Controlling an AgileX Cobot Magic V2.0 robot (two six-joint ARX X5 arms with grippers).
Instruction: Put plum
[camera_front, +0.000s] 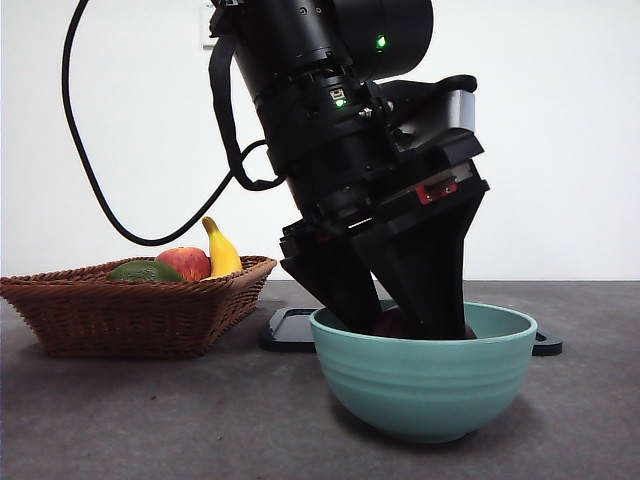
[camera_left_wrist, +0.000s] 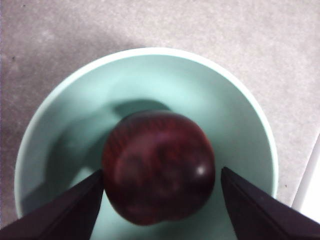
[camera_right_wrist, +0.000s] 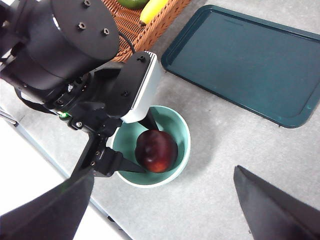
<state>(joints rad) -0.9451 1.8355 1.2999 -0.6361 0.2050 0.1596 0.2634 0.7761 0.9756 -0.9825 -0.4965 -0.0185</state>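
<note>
Left hand (camera_left_wrist: 160, 200) lowered, jaws parted.

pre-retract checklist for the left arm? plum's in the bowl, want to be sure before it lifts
1. plum inside the green bowl: ok.
2. left tool opened off the plum: ok on one side, where a gap shows; the other jaw's edge sits right at the fruit, contact cannot tell.
3. Plum resting on the bowl floor: cannot tell, its underside is hidden.
4. Jaw tips clear of the bowl rim for a straight lift: ok, both sit inside the rim.
5. right tool out of the lift path: ok, it is open, high above and holding nothing.
6. Bowl upright on the table: ok.
</note>
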